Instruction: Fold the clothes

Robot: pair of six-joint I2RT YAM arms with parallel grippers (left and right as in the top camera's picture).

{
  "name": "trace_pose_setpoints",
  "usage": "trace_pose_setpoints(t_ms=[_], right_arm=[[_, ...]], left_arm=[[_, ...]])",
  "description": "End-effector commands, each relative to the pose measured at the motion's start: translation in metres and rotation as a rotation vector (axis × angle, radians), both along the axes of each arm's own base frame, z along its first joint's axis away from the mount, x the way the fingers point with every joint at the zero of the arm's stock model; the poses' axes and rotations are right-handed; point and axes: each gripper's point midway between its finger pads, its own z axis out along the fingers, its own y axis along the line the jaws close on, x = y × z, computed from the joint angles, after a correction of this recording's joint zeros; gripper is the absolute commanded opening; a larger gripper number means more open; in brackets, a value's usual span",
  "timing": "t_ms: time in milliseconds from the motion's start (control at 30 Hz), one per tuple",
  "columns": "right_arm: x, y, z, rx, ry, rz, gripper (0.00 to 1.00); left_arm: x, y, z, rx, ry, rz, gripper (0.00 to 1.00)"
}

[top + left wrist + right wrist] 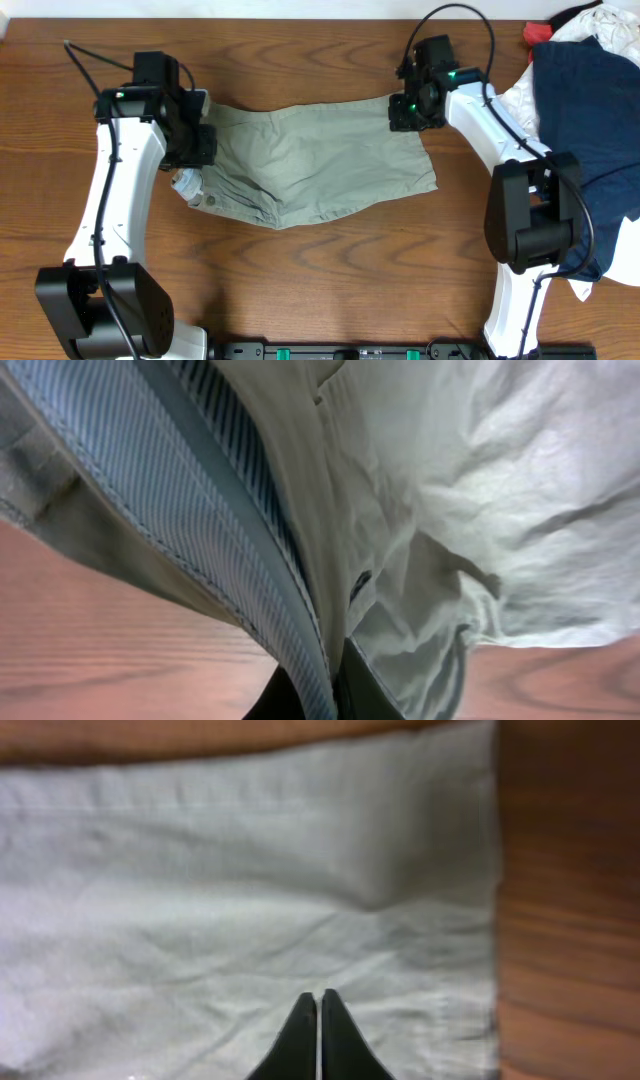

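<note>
The khaki shorts (310, 160) lie spread and wrinkled across the middle of the table, waistband to the left. My left gripper (200, 140) is shut on the waistband; its wrist view shows the striped pale lining (200, 510) running down between the fingers (325, 695). My right gripper (402, 108) sits on the upper right corner of the shorts. Its fingers (318, 1005) are pressed together on the fabric (250, 870), with creases spreading from the tips.
A heap of other clothes stands at the right edge: a dark navy garment (590, 110) over white cloths (600, 25) and a red one (538, 32). A small white tag or pocket lining (188, 184) pokes out at the shorts' left end.
</note>
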Motion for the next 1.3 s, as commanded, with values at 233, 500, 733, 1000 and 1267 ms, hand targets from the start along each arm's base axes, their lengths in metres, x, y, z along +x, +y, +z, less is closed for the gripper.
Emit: trace_pose_setpoints(t_ms=[233, 500, 733, 1000, 1267], right_arm=[[-0.012, 0.001, -0.019, 0.023, 0.032, 0.0, 0.01], [-0.02, -0.011, -0.035, 0.012, 0.06, -0.021, 0.01], [-0.024, -0.031, -0.047, -0.003, 0.082, -0.06, 0.01], [-0.027, -0.056, -0.057, -0.005, 0.096, -0.111, 0.01], [-0.048, -0.06, -0.084, -0.009, 0.132, -0.115, 0.01]], left_arm=[[0.041, -0.027, 0.05, 0.008, -0.204, -0.064, 0.06], [0.053, -0.07, 0.056, -0.048, -0.262, -0.063, 0.06], [0.061, -0.104, 0.064, -0.08, -0.322, -0.112, 0.06], [0.067, -0.142, 0.075, -0.153, -0.381, -0.11, 0.06], [0.058, -0.192, 0.084, -0.23, -0.416, -0.22, 0.06]])
